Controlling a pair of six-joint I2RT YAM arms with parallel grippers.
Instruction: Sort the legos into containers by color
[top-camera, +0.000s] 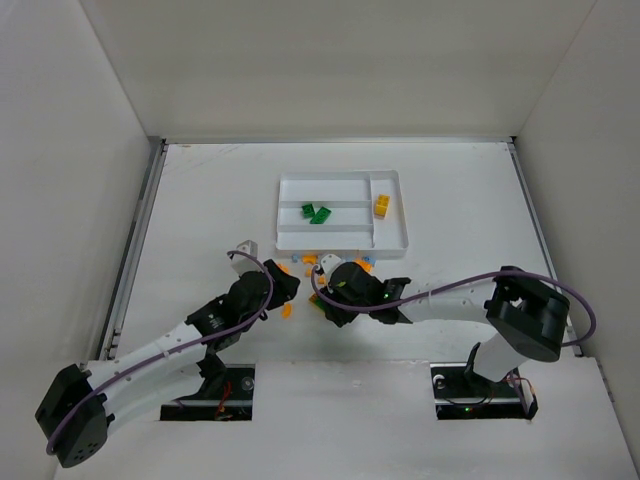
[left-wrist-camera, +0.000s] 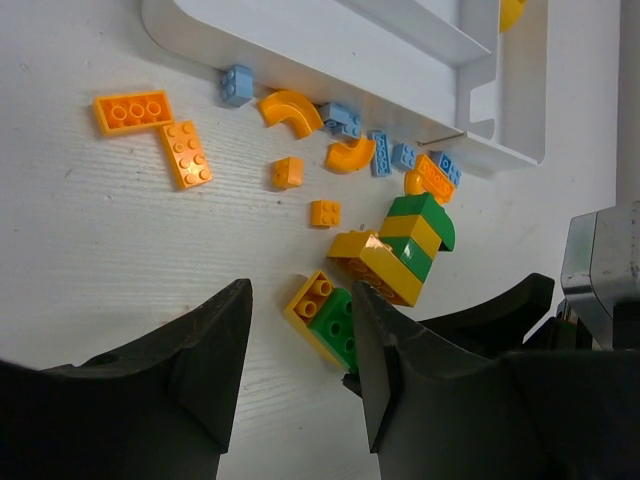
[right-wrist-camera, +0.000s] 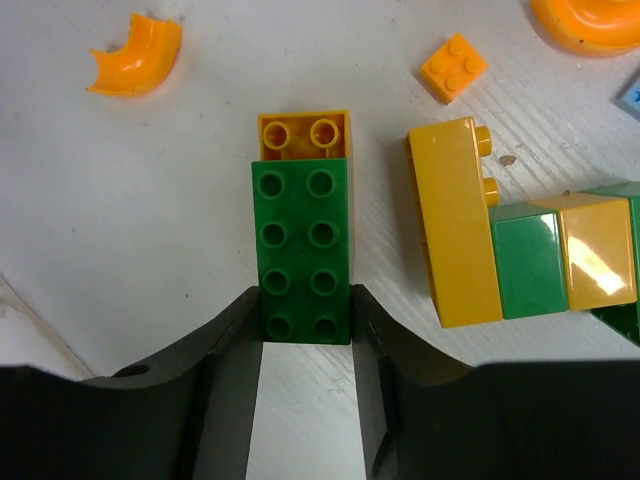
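Holding nothing in left hand (left-wrist-camera: 298, 330), fingers parted over loose legos (left-wrist-camera: 185, 152) on tabletop (top-camera: 200, 200). Pinching green brick (right-wrist-camera: 300, 250) on tabletop with right hand (right-wrist-camera: 305, 300). In white tray (top-camera: 404, 215): two green bricks (top-camera: 316, 211) in middle slot (top-camera: 345, 211), yellow brick (top-camera: 382, 205) in end slot (top-camera: 388, 230).

White table (top-camera: 200, 200) carries the tray (top-camera: 340, 247) and loose legos (left-wrist-camera: 133, 110).
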